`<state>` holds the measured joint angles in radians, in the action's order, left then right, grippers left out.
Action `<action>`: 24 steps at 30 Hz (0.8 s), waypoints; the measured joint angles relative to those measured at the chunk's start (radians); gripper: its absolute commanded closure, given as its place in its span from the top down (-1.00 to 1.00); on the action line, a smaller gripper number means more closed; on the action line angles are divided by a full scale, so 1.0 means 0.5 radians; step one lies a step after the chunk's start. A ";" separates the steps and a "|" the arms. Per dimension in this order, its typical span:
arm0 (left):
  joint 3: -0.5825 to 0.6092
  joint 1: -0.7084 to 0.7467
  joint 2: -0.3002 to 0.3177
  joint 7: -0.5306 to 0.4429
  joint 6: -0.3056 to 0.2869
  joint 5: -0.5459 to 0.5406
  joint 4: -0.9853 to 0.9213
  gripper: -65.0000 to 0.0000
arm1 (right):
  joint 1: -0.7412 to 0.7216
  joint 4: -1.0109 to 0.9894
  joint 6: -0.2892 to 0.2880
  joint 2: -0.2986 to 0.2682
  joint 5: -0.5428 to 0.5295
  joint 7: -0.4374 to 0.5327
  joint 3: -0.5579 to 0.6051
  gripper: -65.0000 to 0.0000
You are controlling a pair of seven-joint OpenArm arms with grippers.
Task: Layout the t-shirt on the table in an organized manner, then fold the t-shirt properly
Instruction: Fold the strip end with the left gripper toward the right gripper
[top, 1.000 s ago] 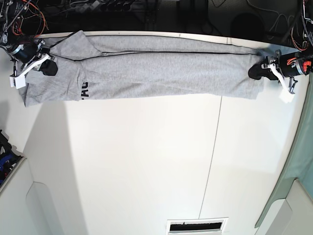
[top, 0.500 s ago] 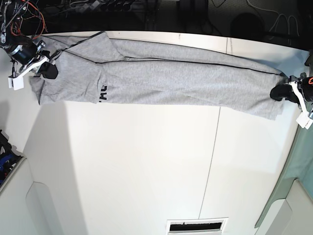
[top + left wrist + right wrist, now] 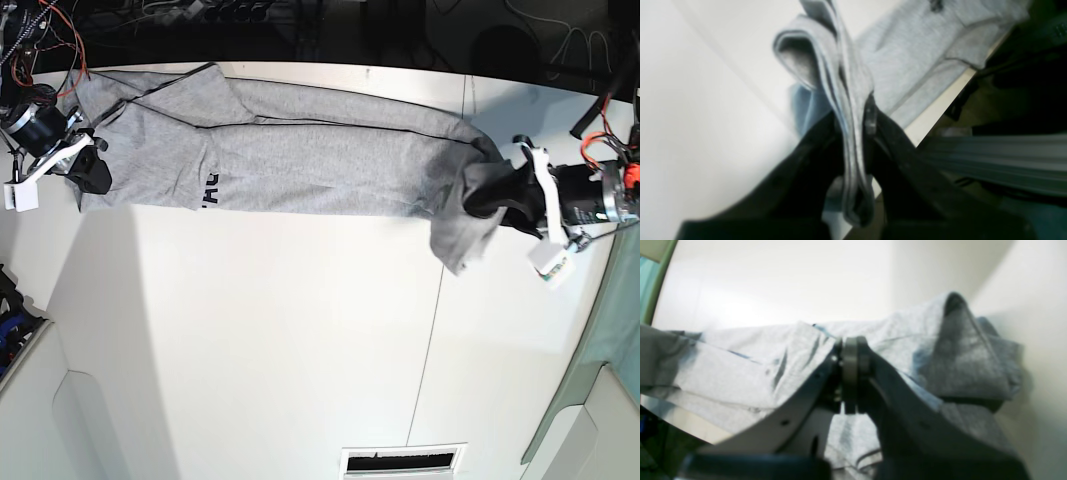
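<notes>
Base view: both tools pinched onto t-shirt (image 3: 330, 160) ends.

Bright overhead glare; wrist views blurred, base view bowed at edges.

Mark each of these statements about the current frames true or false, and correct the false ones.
1. The left gripper is shut on a bunched edge of the t-shirt. True.
2. The t-shirt lies neatly folded in the middle of the table. False: it is stretched in a long band along the table's far edge, held at both ends.
3. The right gripper is shut on shirt fabric. True.
4. The black lettering is fully readable in the base view. False: only a few letters show at a fold.
5. Both grippers hang free of the shirt. False: each holds one end.
</notes>
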<state>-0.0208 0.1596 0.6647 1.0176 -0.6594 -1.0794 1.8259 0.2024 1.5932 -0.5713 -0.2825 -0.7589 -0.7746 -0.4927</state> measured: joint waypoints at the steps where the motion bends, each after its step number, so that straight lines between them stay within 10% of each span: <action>1: 0.069 0.002 -0.063 -0.035 0.002 0.093 -0.002 -1.00 | -0.002 -0.001 0.000 -0.001 0.002 0.000 0.000 -1.00; 8: 0.320 0.001 -0.527 -0.276 0.192 0.672 -0.142 -1.00 | -0.011 0.000 -0.002 0.000 -0.001 -0.001 -0.188 -1.00; 14: 0.323 -0.021 -0.741 -0.287 0.212 0.729 -0.288 -0.91 | -0.011 0.000 -0.002 -0.011 0.017 -0.002 -0.427 -1.00; 19: 0.435 -0.028 -0.837 -0.294 0.202 0.727 -0.300 -0.13 | -0.007 -0.049 0.042 -0.085 0.077 0.010 -0.451 -0.10; 24: 0.613 -0.032 -0.920 -0.287 0.156 0.753 -0.300 0.00 | -0.014 -0.303 0.111 -0.172 0.127 0.104 -0.450 0.26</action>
<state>0.2859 0.1436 0.2047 0.8742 -0.5812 -0.7029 1.6760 0.1955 1.4418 -0.5159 -0.3687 -0.6952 -0.7227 -0.7177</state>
